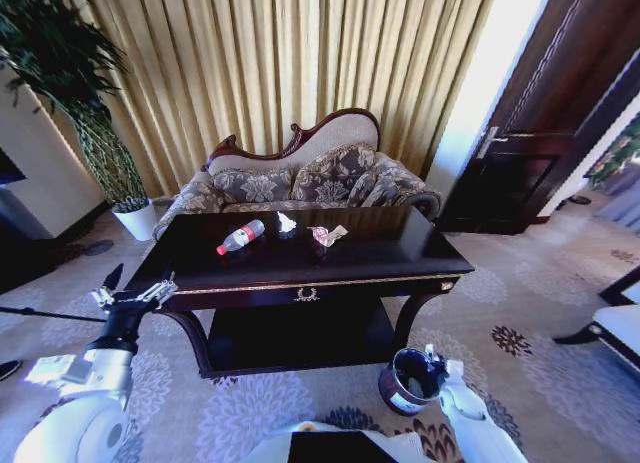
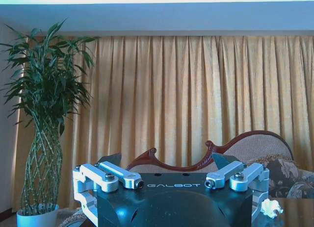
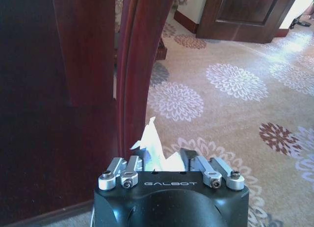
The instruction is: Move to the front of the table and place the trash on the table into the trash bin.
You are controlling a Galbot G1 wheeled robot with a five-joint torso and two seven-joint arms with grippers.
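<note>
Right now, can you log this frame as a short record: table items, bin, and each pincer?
table: dark table carrying bottle, tissue, wrappers
trash bin: on carpet, near the table's front right leg
left pincer: open, raised by the table's front left corner
right pincer: opening to release white paper scrap, low beside the bin

Right gripper [image 3: 167,161]: fingertips hidden behind white tissue [image 3: 156,149]; tissue's lower part was hidden behind gripper body. Trash bin [image 1: 408,381] was partly covered by the right arm; label unreadable. Bottle [image 1: 240,236] label too small to read. Left gripper [image 2: 167,168]: fingertips only partly visible above its housing.
</note>
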